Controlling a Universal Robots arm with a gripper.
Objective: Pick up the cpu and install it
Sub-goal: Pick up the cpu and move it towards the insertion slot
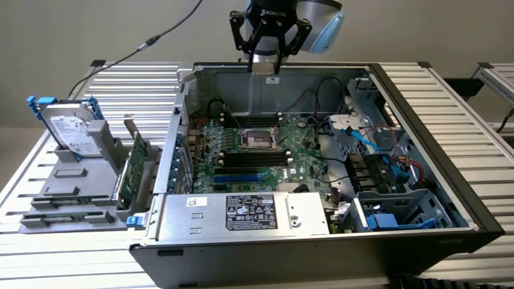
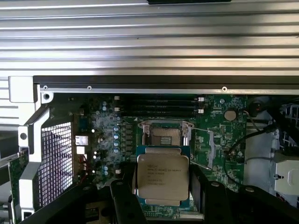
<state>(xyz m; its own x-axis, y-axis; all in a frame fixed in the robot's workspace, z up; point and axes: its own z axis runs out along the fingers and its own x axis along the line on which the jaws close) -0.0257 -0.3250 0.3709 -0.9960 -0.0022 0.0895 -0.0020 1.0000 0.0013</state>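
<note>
Inspection from the remote station: the gripper [image 1: 264,65] hangs over the far edge of the open computer case [image 1: 321,262], well above the motherboard [image 1: 301,159]. In the wrist view its black fingers [image 2: 125,200] sit against two opposite sides of the cpu [image 2: 162,176], pinching it. I note the chip is level and off the board, with its silver lettered top facing the camera. The socket [image 2: 164,136] near the middle of the motherboard lies open, its contact field exposed.
</note>
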